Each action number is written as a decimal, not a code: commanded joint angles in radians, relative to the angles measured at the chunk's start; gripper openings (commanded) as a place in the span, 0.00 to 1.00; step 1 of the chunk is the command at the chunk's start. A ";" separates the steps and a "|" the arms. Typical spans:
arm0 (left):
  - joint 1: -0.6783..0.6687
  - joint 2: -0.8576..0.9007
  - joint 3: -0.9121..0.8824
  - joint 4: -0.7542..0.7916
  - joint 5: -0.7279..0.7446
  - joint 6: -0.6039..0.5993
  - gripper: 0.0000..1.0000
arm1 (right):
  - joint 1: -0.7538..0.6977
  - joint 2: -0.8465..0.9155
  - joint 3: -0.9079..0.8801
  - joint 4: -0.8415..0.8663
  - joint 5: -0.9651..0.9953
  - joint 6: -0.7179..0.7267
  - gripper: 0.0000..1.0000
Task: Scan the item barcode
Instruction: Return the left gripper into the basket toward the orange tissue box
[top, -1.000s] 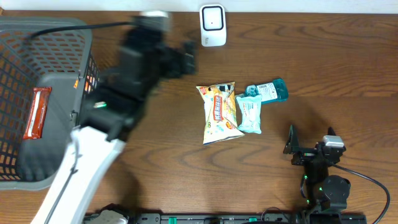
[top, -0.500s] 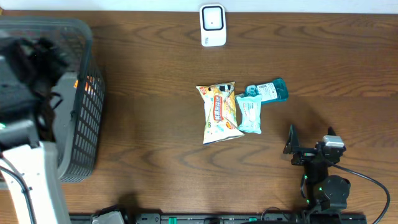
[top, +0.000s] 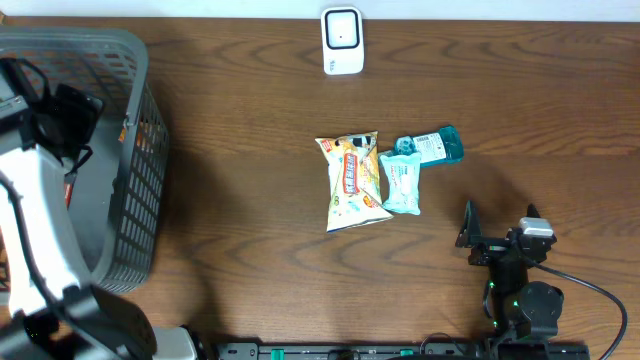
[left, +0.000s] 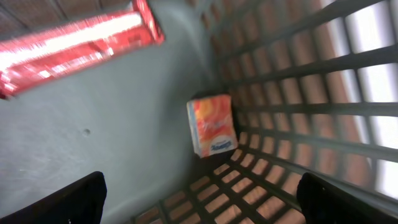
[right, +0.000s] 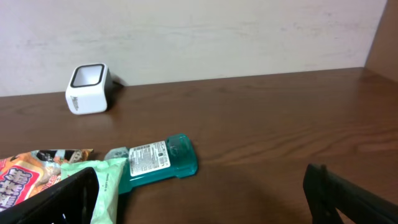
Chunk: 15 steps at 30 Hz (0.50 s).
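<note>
The left arm is no longer seen over the counter (top: 250, 250): its left pincer (left: 205, 202), spread and empty, is now held inside the grey basket (top: 140, 200) at 9 o'clock, above an orange packet (left: 213, 126) and a red bar (left: 74, 43). A pick for the orange packet is judged next. The right pincer (right: 199, 199) is parked spread at 5 o'clock.

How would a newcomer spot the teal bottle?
From the white scanner at the far edge, look down to the cluster of three items. The teal bottle lies rightmost, translucent with a white label, unlike the yellow snack bag and mint pouch.
</note>
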 joint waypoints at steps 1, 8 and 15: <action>0.004 0.071 0.014 -0.002 0.041 -0.029 0.98 | -0.003 0.000 -0.001 -0.004 -0.002 -0.013 0.99; 0.002 0.218 0.014 0.014 0.048 -0.029 0.98 | -0.003 0.000 -0.001 -0.004 -0.002 -0.013 0.99; 0.001 0.348 0.014 0.072 0.122 0.015 0.98 | -0.003 0.000 -0.001 -0.004 -0.002 -0.013 0.99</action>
